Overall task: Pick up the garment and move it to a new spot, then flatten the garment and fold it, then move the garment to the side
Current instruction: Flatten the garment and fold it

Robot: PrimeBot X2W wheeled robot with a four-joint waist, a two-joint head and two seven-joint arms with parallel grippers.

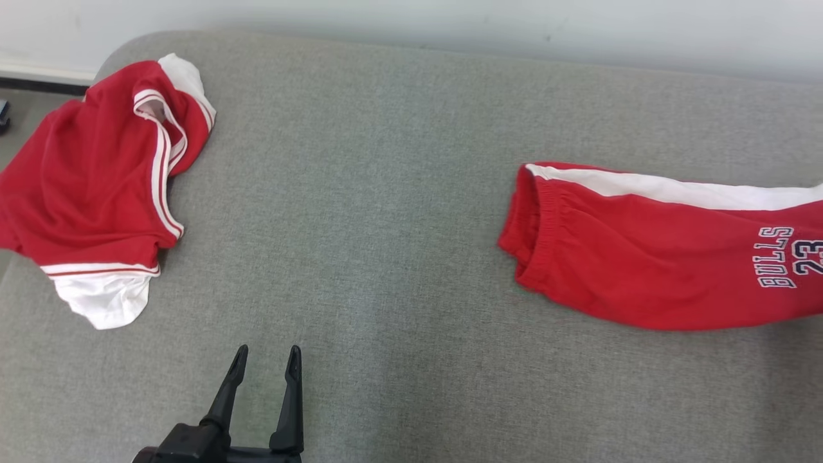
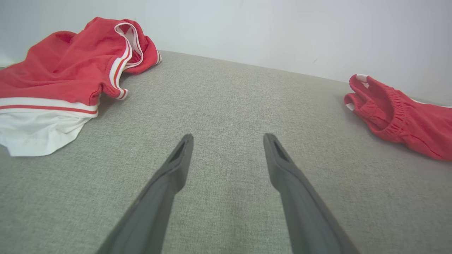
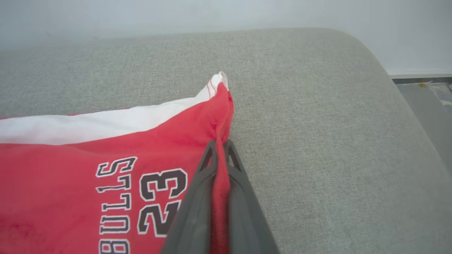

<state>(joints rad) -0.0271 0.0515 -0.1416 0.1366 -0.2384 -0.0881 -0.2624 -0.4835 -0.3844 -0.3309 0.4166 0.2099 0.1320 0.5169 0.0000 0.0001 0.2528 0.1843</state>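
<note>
The garment [image 1: 643, 257] is a pair of red shorts with a white side stripe and "BULLS 23" printed on it. It lies on the right of the grey cushioned surface [image 1: 386, 193] and runs past the head view's right edge. In the right wrist view my right gripper [image 3: 220, 143] is shut on the raised red hem edge of the garment [image 3: 70, 148], with fabric pinched between its fingers. My left gripper [image 1: 268, 352] stands open over bare grey fabric near the front edge, well left of the garment [image 2: 406, 116]. Nothing lies between the fingers of the left gripper [image 2: 229, 137].
A crumpled red and white jersey [image 1: 90, 180] lies at the far left, partly over the cushion's edge, and appears as the jersey [image 2: 63, 70] in the left wrist view. A pale wall runs behind. The cushion's rounded right edge drops to the floor [image 3: 423, 91].
</note>
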